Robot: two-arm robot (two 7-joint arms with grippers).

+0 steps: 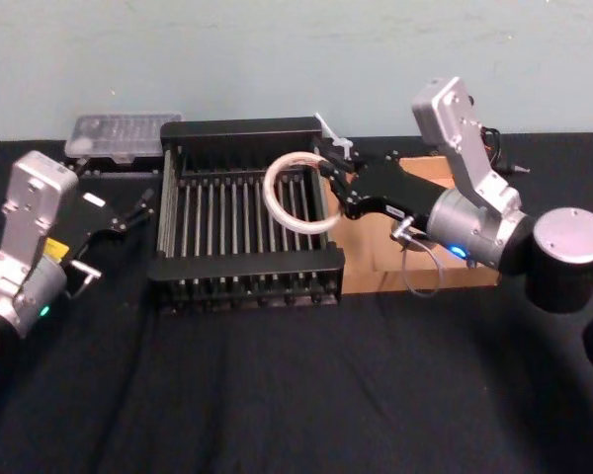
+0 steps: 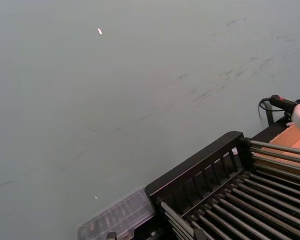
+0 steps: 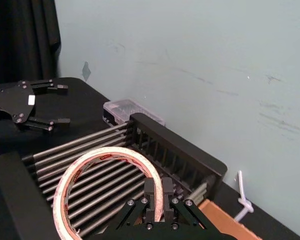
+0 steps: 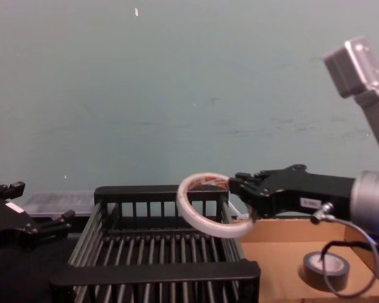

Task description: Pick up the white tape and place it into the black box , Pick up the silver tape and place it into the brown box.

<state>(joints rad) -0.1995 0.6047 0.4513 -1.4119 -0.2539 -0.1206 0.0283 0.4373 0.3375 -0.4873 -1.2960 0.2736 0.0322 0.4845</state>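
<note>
I am gripping the thin whitish ring of white tape (image 1: 298, 193) by its rim in my right gripper (image 1: 332, 176), holding it above the black slatted plastic crate, the black box (image 1: 245, 269), just beneath my fingers. I am judging it best to lower before letting go, keeping the ring inside the rims. My left gripper (image 1: 138, 210) is waiting spread open beside the crate.
</note>
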